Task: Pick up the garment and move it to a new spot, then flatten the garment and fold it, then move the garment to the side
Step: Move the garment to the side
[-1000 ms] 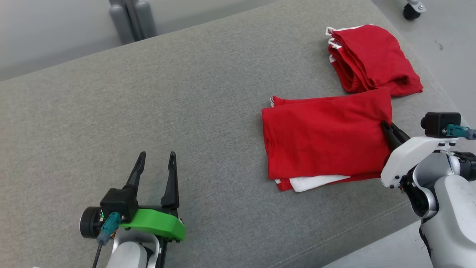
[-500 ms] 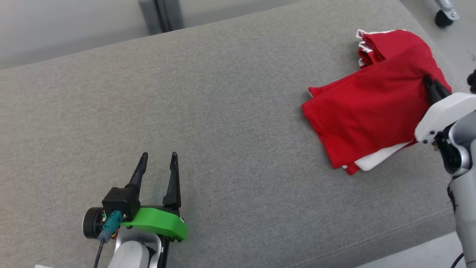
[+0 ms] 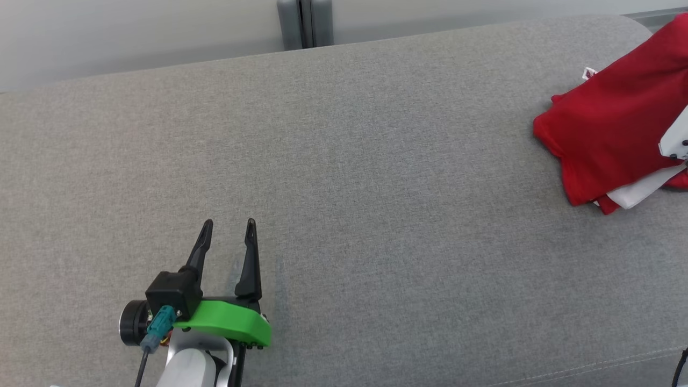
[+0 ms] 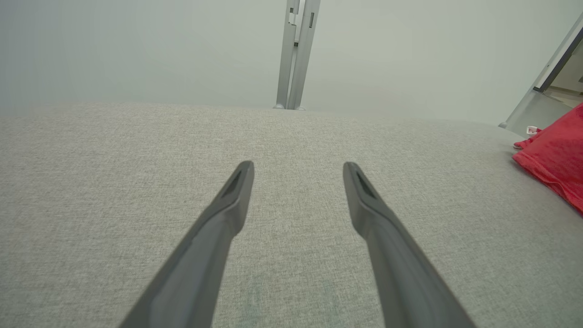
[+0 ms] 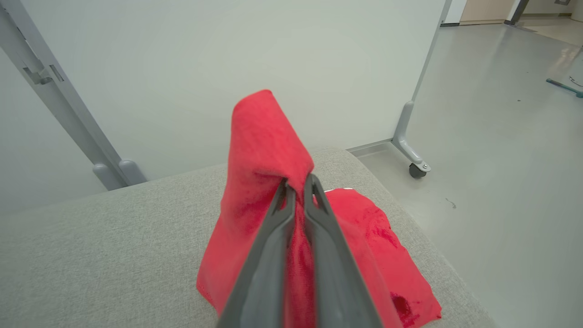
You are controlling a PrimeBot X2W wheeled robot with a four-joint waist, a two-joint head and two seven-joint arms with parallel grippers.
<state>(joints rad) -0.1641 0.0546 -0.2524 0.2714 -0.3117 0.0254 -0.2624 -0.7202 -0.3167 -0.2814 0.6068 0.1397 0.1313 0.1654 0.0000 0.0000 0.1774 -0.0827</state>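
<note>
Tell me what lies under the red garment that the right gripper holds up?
Under the red garment, held by the shut right gripper, is the grey cushion. A second red garment lies there, partly beneath the hanging cloth; its covered part cannot be seen.

A grey upholstered bench covered in a fine woven fabric spans the head view from left to right. Its top is flat and its far right corner is rounded. A stitched seam runs along the near edge at the lower right. Most of the top is bare weave. At the right end lies a folded red garment with a white layer peeking from under its near edge. Its lower part rests on the fabric while its upper part rises in a peak. Just beside it, nearer the rounded corner, a second heap of red cloth lies flat.
</note>
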